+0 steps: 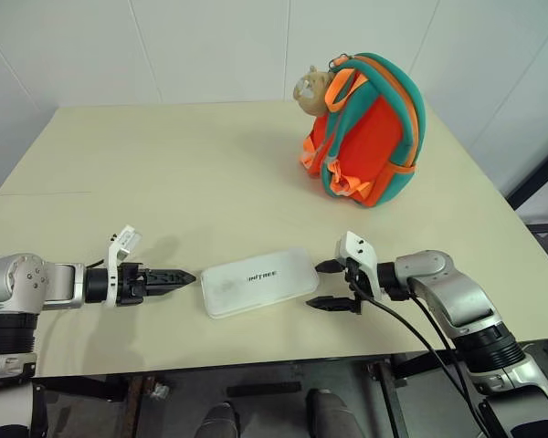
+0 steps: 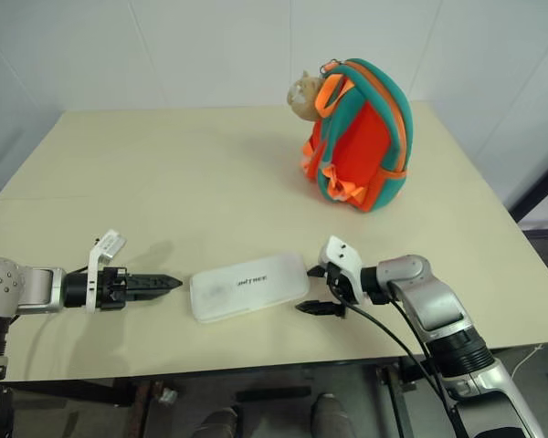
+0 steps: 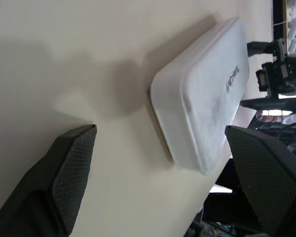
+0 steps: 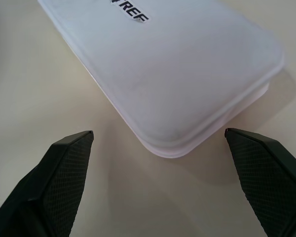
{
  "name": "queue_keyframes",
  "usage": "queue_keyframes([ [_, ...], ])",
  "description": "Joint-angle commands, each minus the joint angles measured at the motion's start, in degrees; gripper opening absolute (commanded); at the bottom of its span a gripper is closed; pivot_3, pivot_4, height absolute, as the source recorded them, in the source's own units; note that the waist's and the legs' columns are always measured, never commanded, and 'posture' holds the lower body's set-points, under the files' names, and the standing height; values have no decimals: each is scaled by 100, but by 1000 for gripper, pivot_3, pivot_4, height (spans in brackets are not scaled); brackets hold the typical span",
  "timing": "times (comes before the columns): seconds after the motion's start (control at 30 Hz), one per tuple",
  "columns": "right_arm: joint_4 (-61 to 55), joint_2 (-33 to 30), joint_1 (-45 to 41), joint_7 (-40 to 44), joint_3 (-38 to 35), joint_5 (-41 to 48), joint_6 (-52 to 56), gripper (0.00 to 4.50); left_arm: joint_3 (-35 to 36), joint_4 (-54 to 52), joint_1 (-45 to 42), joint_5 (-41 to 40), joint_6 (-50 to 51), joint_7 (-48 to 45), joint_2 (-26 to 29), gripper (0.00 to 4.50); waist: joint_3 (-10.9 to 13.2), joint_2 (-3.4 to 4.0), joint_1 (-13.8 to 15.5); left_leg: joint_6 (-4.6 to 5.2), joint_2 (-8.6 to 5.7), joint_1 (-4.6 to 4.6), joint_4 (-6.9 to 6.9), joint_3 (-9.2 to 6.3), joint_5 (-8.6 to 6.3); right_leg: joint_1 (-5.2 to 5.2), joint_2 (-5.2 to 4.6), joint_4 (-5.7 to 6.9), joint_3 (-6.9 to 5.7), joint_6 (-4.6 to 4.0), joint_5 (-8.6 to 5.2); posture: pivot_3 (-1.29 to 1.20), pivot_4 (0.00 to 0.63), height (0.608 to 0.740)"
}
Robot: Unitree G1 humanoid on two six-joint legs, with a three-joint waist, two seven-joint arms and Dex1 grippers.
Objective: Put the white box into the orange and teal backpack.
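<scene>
Both spread, our left gripper [image 1: 184, 276] and right gripper [image 1: 327, 285] flank the white box [image 1: 258, 281] lying flat near the table [image 1: 164, 173] edge; we should close squarely on its ends before lifting toward the backpack [image 1: 370, 128].

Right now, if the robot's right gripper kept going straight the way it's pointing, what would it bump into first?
Most likely the white box. The right gripper points at the box's near end with its jaws open wide, and only bare table lies between them. It isn't touching the box yet.
</scene>
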Motion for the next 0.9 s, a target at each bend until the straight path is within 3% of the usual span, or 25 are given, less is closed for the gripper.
queue_keyframes([
  [0.03,-207,44,19,-46,-60,125,-54,4500,19,-228,318,-335,342,71,-110,4475,0,0,28,-2,0,0,-2,-1,-4,-1,-1,4,0,22,5,0,150,740],
  [0.4,-265,65,-24,-109,-87,177,-4,4500,477,-252,903,-1897,342,1511,-1192,4475,-1,0,196,-5,-5,-6,3,-1,-42,-4,-9,6,-2,46,-16,0,150,740],
  [0.73,-296,111,-89,-138,-62,193,33,4500,1107,230,573,-2832,342,2979,-2014,4475,-1,0,196,-5,-8,-3,16,-2,-40,5,-9,7,-3,49,-12,0,150,740],
  [0.9,-288,102,-111,-126,-62,194,17,4500,1094,227,575,-3198,342,3387,-2175,4475,-1,0,189,-6,-9,-3,19,-3,-35,5,-9,7,-3,46,-8,0,150,740],
])
